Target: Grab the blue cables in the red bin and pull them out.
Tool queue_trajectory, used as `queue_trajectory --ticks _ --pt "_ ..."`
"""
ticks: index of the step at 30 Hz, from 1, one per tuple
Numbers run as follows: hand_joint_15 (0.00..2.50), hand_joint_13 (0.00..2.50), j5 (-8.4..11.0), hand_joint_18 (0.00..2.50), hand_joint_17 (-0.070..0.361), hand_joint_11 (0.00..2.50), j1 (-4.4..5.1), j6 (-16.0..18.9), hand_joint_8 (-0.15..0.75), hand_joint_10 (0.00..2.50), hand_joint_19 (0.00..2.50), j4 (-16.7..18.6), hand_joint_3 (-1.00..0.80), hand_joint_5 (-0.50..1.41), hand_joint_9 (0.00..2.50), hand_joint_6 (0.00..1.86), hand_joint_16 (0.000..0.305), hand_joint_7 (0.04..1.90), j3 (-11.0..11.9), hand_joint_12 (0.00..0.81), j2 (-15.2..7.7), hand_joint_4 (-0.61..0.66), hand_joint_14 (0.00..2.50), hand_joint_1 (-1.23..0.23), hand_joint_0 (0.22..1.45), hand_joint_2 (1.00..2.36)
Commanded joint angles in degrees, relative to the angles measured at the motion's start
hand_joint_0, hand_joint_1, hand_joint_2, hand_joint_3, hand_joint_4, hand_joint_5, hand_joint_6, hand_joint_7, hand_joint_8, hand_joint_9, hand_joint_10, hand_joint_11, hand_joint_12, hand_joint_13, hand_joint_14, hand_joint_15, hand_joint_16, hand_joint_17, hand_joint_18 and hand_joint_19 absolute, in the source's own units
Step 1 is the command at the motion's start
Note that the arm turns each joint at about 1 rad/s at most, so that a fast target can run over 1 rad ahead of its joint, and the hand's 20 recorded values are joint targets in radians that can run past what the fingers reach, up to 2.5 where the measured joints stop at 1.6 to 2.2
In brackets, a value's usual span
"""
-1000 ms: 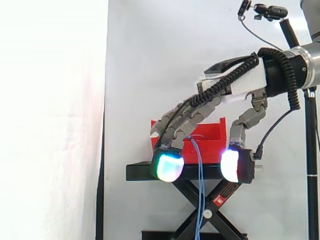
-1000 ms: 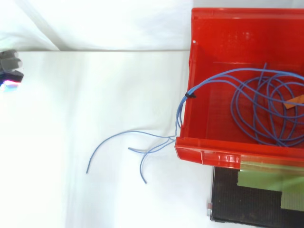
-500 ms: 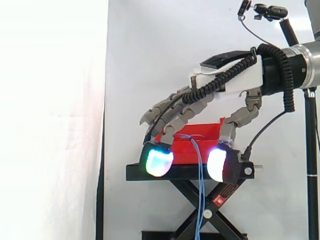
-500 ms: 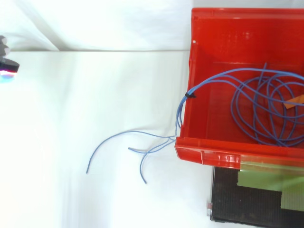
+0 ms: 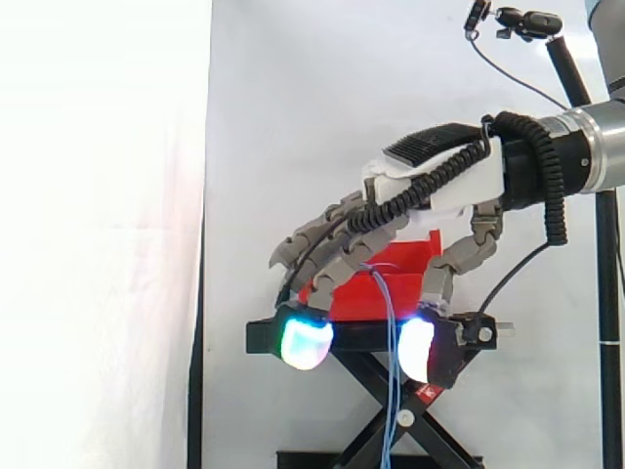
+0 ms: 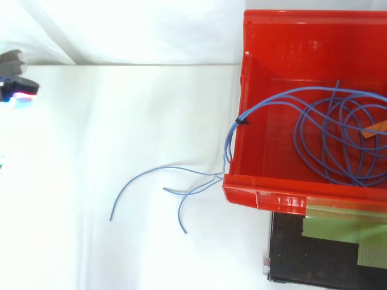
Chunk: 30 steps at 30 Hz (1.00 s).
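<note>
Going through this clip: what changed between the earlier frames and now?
The robot hand moved down and towards the left of the side view, so its glowing fingertips now sit lower in front of the black scissor stand. Its fingers are spread and hold nothing; it took hold of nothing. The thin blue cables and the red plastic bin lie as before.

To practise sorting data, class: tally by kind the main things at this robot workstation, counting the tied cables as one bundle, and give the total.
Red bin: 1
Blue cable bundle: 1
Black stand: 1
Robot hand: 1
Total: 4
</note>
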Motion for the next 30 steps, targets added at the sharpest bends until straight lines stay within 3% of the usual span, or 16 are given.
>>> queue_trajectory --ticks 1,4,6,8,10,14,19,20,30 --pt "0.26 0.23 -1.22 0.24 0.094 0.26 -0.83 -2.5 0.236 0.01 0.53 -2.4 -1.00 0.58 0.39 0.01 0.042 0.56 0.0 0.316 0.0 0.28 0.01 -0.78 0.79 1.00" --pt "0.25 0.23 -1.92 0.24 0.094 0.26 -1.44 -4.7 0.237 0.01 0.52 -3.5 -1.00 0.58 0.39 0.01 0.042 0.56 0.0 0.316 0.0 0.28 0.01 -0.78 0.79 1.00" --pt "0.26 0.23 -4.20 0.24 0.094 0.26 -2.94 -7.7 0.236 0.01 0.52 -5.0 -1.00 0.57 0.39 0.01 0.042 0.56 0.0 0.316 0.0 0.28 0.01 -0.78 0.79 1.00" --pt "0.26 0.23 -5.96 0.24 0.094 0.26 -3.55 -7.7 0.236 0.01 0.53 -5.9 -1.00 0.57 0.39 0.01 0.042 0.55 0.0 0.316 0.0 0.28 0.01 -0.78 0.79 1.00" --pt "0.26 0.23 -6.31 0.24 0.094 0.26 -4.08 -7.8 0.236 0.01 0.53 -6.7 -1.00 0.57 0.39 0.01 0.042 0.55 -0.1 0.316 0.0 0.28 0.01 -0.78 0.79 1.00" --pt "0.26 0.23 -6.31 0.24 0.094 0.26 -4.96 -9.3 0.235 0.01 0.53 -7.1 -1.00 0.56 0.38 0.01 0.042 0.54 0.0 0.316 0.0 0.28 0.01 -0.78 0.79 1.00" --pt "0.26 0.23 -6.05 0.25 0.094 0.26 -5.84 -15.7 0.234 0.01 0.53 -7.1 -1.00 0.55 0.39 0.01 0.042 0.52 -0.1 0.317 0.0 0.28 0.01 -0.77 0.79 1.00" --pt "0.26 0.23 -5.79 0.25 0.094 0.25 -6.19 -18.5 0.235 0.01 0.53 -7.1 -1.00 0.54 0.39 0.01 0.042 0.51 -0.1 0.317 0.0 0.27 0.01 -0.77 0.79 1.00" --pt "0.26 0.23 -5.70 0.25 0.094 0.25 -7.16 -24.7 0.235 0.01 0.53 -7.9 -1.00 0.53 0.39 0.01 0.042 0.50 -0.1 0.317 0.0 0.27 0.01 -0.77 0.79 1.00"
